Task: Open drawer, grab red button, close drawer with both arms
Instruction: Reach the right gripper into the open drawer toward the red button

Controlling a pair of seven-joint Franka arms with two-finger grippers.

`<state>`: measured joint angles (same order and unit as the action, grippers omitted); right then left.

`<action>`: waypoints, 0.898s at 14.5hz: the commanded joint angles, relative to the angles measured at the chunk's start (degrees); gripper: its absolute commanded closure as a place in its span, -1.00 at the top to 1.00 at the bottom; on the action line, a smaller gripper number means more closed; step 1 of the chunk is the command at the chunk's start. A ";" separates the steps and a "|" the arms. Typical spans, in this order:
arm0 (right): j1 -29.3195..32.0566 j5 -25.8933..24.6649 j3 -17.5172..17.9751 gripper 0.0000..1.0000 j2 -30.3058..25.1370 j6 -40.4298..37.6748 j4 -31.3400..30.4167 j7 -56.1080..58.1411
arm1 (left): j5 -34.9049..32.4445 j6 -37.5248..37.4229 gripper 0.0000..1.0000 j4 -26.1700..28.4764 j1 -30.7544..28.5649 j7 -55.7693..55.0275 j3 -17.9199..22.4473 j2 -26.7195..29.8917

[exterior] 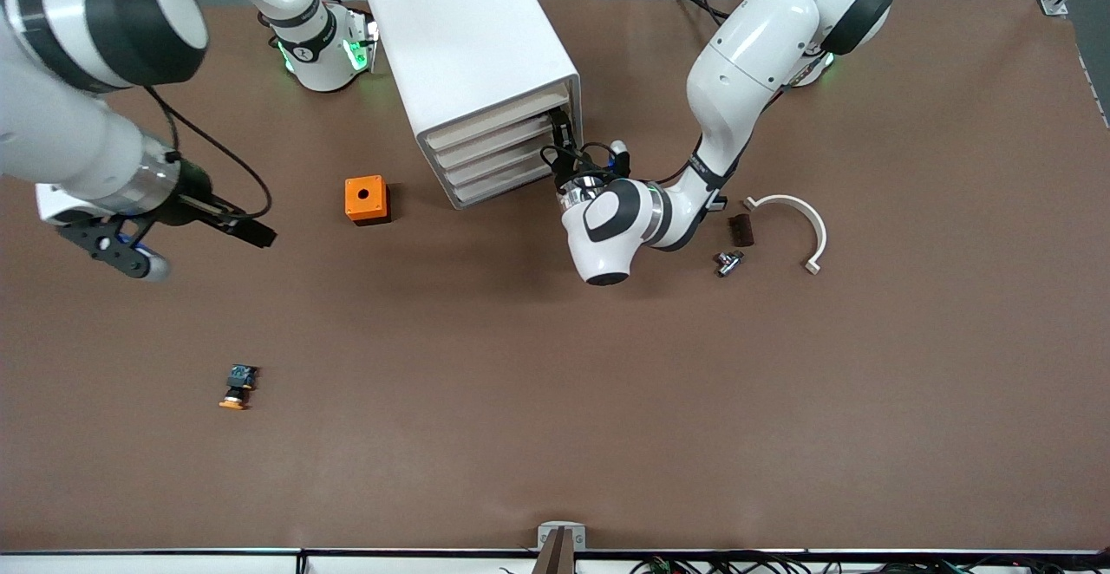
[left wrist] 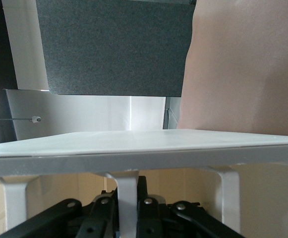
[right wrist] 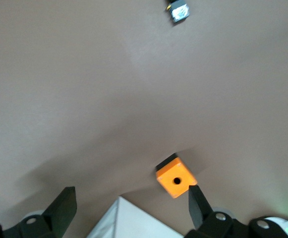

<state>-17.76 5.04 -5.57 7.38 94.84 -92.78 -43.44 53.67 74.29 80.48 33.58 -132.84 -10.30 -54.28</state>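
Observation:
The white cabinet [exterior: 468,45] stands toward the robots' bases, with several slim cream drawer fronts all pushed in. My left gripper [exterior: 561,127] is at the top drawer [exterior: 494,129], at that front's end toward the left arm. In the left wrist view my left gripper [left wrist: 127,201] is shut on a white tab [left wrist: 127,186] that hangs under the cabinet's top slab [left wrist: 144,146]. My right gripper [exterior: 130,253] hangs open over the table at the right arm's end; in its wrist view the right gripper [right wrist: 131,196] holds nothing. The button is hidden.
An orange box [exterior: 367,198] with a hole sits beside the cabinet. A small orange-capped button [exterior: 236,388] lies nearer the front camera. By the left arm lie a white curved bracket [exterior: 802,218], a dark block [exterior: 741,229] and a metal fitting [exterior: 727,262].

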 commanded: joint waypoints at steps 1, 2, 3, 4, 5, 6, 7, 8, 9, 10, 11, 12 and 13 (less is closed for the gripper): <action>-5.86 0.58 -0.49 1.00 0.26 2.79 -1.08 -11.18 | 0.99 2.96 -0.88 -2.52 -2.99 0.13 0.72 -0.48; -7.97 0.58 -0.58 1.00 0.53 4.28 -1.26 -15.40 | 2.30 3.40 -0.88 -2.52 -3.52 0.22 0.72 -0.48; -10.17 0.58 -0.58 1.00 1.40 5.60 -1.09 -20.14 | 3.53 3.67 -0.88 -2.61 -4.13 0.30 0.72 -0.48; -11.85 0.58 -0.58 1.00 2.02 6.75 -1.08 -23.41 | 3.98 3.84 -0.87 -3.22 -4.75 0.31 0.81 -0.56; -13.26 0.58 -0.58 1.00 2.89 7.89 -1.17 -26.14 | 3.99 3.93 -0.87 -3.57 -5.19 0.39 0.81 -0.65; -14.57 0.58 -0.58 1.00 3.60 8.68 -1.09 -28.78 | 3.99 4.54 -0.87 -3.66 -5.54 0.31 0.81 -0.65; -15.54 0.58 -0.58 1.00 3.95 9.39 -1.08 -30.89 | 3.99 4.81 -0.86 -3.66 -6.07 0.31 0.81 -0.56; -16.51 0.49 -0.58 1.00 4.83 10.27 -1.08 -33.26 | 3.99 4.90 -0.85 -3.66 -6.51 0.31 0.81 -0.56; -17.91 0.49 -0.58 1.00 5.36 10.71 -1.00 -35.81 | 3.99 4.99 -0.84 -3.66 -7.21 0.31 0.81 -0.56; -18.88 0.49 -0.58 1.00 6.23 11.67 -1.08 -38.79 | 3.99 5.07 -0.84 -3.66 -7.74 0.31 0.81 -0.56; -20.29 0.49 -0.58 1.00 6.94 12.55 -1.08 -40.83 | 3.99 5.51 -0.84 -3.66 -8.44 0.31 0.90 -0.65; -21.95 0.41 -0.58 1.00 7.99 13.17 -1.08 -43.20 | 3.99 6.21 -0.84 -3.66 -9.23 0.31 0.90 -0.56; -23.19 0.41 -0.58 1.00 8.70 14.22 -1.08 -45.92 | 3.99 6.39 -0.84 -3.66 -9.84 0.31 0.90 -0.65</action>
<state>-37.96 5.28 -5.49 14.54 107.51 -94.17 -84.24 55.45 76.57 78.81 24.98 -132.42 -9.49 -54.27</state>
